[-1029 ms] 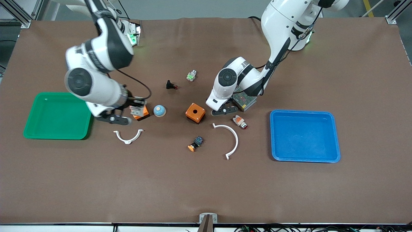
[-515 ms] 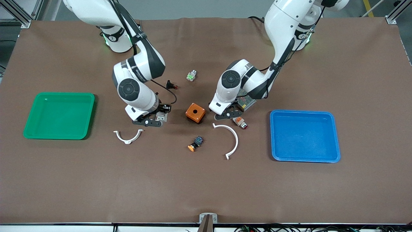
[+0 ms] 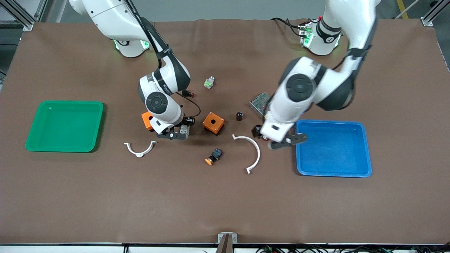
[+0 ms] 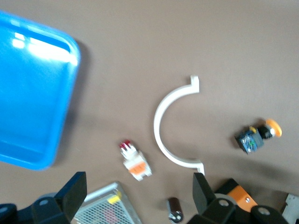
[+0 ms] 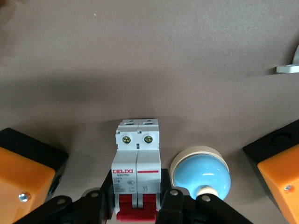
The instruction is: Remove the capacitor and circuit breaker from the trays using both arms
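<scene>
The breaker [image 5: 137,164], grey-white with a red end, lies between two orange boxes [image 3: 213,123] [image 3: 147,119]. My right gripper [image 3: 177,135] is low at the table and shut on its red end, as the right wrist view [image 5: 135,210] shows. In the front view only a corner of the breaker [image 3: 184,129] shows. The capacitor [image 3: 239,116], a tiny black cylinder, lies on the mat between the middle orange box and a metal mesh box [image 3: 260,102]; it also shows in the left wrist view [image 4: 174,209]. My left gripper [image 3: 277,137] [image 4: 138,186] is open and empty, up over the mat beside the blue tray [image 3: 334,172].
A green tray [image 3: 63,147] sits at the right arm's end. A blue dome [image 5: 200,173] is beside the breaker. A white-orange button [image 4: 135,163], two white arcs [image 3: 140,150] [image 3: 256,149], an orange-capped part [image 3: 213,157], a red-tipped black part [image 3: 188,93] and a green-white part [image 3: 209,82] lie about.
My left arm rose and swung from beside the middle orange box toward the blue tray, uncovering the capacitor. My right gripper shifted with the breaker toward the middle orange box.
</scene>
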{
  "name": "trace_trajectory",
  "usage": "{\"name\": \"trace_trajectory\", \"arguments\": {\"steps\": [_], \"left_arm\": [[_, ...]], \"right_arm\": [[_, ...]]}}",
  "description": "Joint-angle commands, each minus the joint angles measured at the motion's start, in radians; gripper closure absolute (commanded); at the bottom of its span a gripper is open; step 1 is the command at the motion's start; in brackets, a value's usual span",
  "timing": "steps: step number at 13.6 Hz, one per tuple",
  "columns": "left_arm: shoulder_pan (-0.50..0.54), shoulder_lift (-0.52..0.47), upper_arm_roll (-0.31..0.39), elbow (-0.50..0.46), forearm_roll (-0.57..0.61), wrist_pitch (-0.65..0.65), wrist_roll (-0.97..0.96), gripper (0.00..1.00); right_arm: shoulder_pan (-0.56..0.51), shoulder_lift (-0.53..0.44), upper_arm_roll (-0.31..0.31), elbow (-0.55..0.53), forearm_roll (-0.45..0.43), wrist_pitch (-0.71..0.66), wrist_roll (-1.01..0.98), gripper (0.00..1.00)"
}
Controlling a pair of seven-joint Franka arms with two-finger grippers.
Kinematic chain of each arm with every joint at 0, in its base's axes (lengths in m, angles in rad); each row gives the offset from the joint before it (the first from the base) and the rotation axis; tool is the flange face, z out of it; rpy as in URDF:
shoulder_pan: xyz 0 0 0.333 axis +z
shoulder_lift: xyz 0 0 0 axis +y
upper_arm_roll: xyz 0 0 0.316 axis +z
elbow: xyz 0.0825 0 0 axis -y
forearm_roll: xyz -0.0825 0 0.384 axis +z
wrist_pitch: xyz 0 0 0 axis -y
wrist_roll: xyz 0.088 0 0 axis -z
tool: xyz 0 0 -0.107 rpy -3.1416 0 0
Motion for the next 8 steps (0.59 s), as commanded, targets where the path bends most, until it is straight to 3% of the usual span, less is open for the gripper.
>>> {"name": "trace_trajectory", "arguments": {"steps": [1,3,5,8], "left_arm": [[0.096,-0.056,-0.008,0.010,0.016,-0.056,0.136,0.00],[0.146,-0.107,-0.008,0.010,0.030,-0.111,0.172,0.00],[0.164,-0.156,-0.011,0.010,0.175,-0.156,0.222,0.00],[0.184,-0.216,-0.017,0.010,0.214,-0.225,0.267,0.00]], "right_arm": [[0.010,-0.022,-0.014,0.005,0.024,-0.038,0.004,0.00],[-0.002,-0.095,-0.017,0.010,0.023,-0.159,0.003,0.00],[-0.010,-0.197,-0.027,0.006,0.023,-0.277,-0.007,0.00],[-0.152,-0.330,-0.034,-0.001,0.018,-0.448,-0.118,0.00]]}}
